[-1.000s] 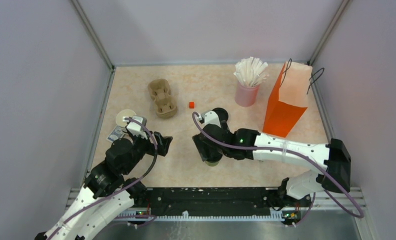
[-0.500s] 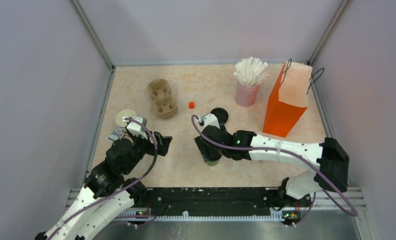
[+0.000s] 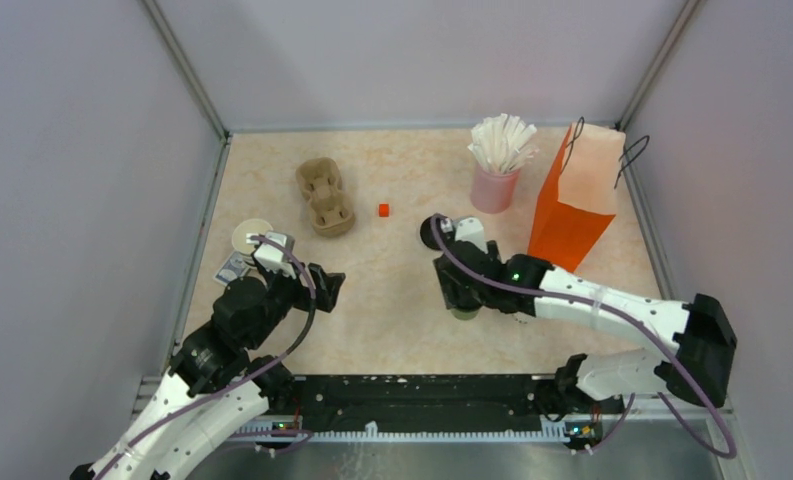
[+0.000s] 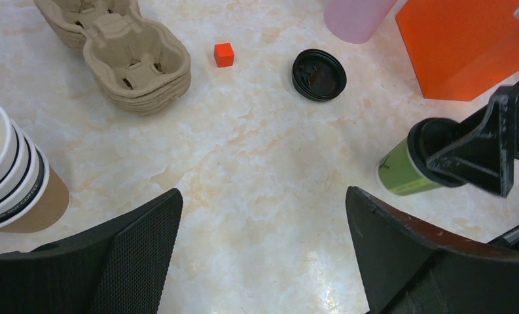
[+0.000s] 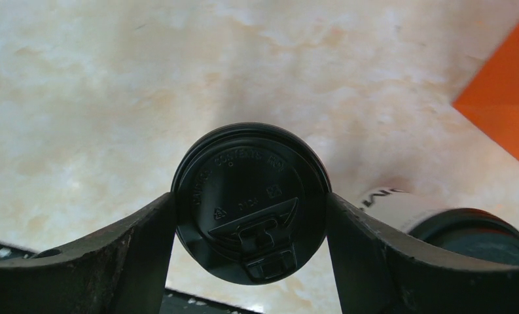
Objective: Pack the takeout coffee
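Lower left of the overhead view, the left pincer [image 3: 327,287] hangs spread wide over the bench [image 3: 382,335]. Right of centre, the right pincer [image 5: 250,212] pinches the takeout coffee [image 5: 250,173] around its lidded top, left of the orange bag [image 3: 570,215].

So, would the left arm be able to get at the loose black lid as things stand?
Probably yes: the loose black lid lies ahead of the left gripper, jaws open, with only bare table between.

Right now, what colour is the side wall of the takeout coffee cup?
Olive green. The takeout coffee shows it best in the left wrist view.
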Tool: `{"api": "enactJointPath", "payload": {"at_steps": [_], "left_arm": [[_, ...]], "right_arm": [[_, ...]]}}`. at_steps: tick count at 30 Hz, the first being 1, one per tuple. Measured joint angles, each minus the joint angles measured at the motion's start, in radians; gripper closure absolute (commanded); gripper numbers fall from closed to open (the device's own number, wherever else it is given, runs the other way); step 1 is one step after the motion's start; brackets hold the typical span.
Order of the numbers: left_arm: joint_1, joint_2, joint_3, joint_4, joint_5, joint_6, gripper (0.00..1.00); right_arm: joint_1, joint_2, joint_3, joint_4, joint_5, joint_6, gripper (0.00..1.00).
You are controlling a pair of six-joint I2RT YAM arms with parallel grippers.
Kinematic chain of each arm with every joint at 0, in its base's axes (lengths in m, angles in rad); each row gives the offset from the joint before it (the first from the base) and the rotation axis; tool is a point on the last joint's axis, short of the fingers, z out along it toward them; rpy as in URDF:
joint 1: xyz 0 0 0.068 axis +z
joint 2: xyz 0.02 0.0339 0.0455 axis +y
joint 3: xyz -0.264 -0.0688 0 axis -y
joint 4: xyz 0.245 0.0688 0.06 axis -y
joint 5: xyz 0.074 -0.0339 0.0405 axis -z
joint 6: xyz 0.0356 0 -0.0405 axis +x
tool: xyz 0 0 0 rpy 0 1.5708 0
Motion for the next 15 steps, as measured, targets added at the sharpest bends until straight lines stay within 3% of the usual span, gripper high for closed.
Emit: {"api": "enactJointPath", "payload": {"at_steps": [8,15], "left_arm": [[0.000,0.000,-0.005,0.000,0.000,0.000,0.01],[0.000,0.000,-0.005,0.000,0.001,0.000,0.01]], "right_arm": [[-0.256,-0.149,-0.129,0.050,-0.012,-0.026,0.21],[-0.296,-0.138,-0.137,0.102,-0.026,-0.051,0.10]]}}
